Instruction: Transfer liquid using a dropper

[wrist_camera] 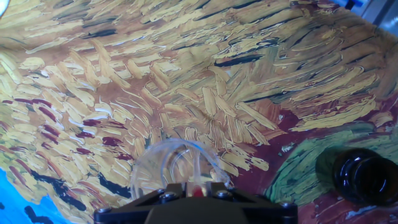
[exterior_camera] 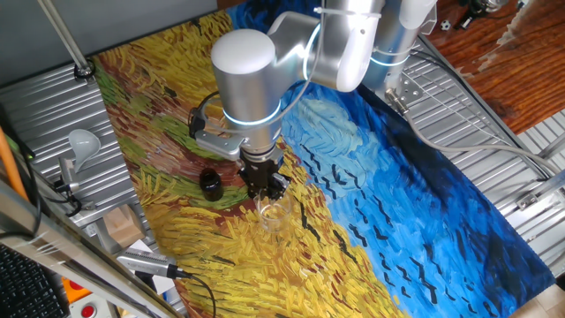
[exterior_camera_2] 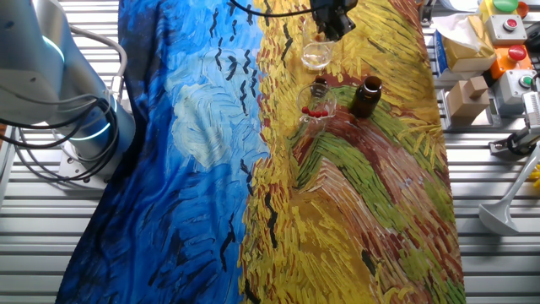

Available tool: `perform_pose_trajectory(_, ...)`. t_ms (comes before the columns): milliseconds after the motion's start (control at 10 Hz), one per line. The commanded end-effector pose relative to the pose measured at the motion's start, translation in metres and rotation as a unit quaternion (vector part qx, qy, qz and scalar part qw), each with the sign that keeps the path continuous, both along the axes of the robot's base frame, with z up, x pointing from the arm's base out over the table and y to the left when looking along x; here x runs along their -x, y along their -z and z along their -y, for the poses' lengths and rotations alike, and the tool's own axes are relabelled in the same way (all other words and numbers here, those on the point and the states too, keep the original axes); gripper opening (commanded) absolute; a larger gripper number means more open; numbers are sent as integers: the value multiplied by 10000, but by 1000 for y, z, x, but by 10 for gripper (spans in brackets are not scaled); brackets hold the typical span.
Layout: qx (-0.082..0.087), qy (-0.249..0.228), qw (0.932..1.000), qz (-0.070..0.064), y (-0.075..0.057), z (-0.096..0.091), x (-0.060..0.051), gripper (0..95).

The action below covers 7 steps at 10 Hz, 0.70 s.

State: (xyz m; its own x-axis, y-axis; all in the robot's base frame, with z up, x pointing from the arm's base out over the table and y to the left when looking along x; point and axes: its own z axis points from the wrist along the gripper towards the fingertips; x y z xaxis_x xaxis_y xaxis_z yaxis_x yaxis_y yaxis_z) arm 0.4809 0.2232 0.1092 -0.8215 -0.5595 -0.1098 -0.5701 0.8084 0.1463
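My gripper [exterior_camera: 265, 187] hangs just over an empty clear glass [exterior_camera: 274, 214], and it also shows at the top edge of the other fixed view [exterior_camera_2: 332, 25] above that glass [exterior_camera_2: 316, 55]. In the hand view the jaws [wrist_camera: 198, 189] are shut on the red bulb of a dropper [wrist_camera: 198, 185], directly over the glass rim [wrist_camera: 177, 163]. The pipette tube is hidden below the jaws. A second clear glass [exterior_camera_2: 316, 105] holds other red-bulbed droppers [exterior_camera_2: 315, 111]. A dark brown bottle [exterior_camera_2: 365, 95] stands beside it, open-mouthed in the hand view [wrist_camera: 364, 175].
The table is covered by a painted cloth, yellow [exterior_camera: 177, 106] and blue [exterior_camera: 424, 221]. A dark bottle-like thing [exterior_camera: 210, 183] stands left of the gripper. A small dark item [exterior_camera_2: 321, 83] sits behind the dropper glass. Metal ridged surfaces, button boxes [exterior_camera_2: 515, 55] and cables lie round the cloth.
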Motion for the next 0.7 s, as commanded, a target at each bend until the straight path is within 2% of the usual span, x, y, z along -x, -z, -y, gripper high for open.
perform_pose_trajectory(100,10,-11,10000,15,0,0,0,190)
perform_pose_trajectory(300,12,-15,10000,13,-1,0,0,190)
perform_pose_trajectory(500,67,53,10000,-42,-8,-3,2,190)
perform_pose_trajectory(600,149,115,9998,-91,-15,-6,3,190)
perform_pose_trajectory(700,145,129,9998,-99,-16,-6,4,190)
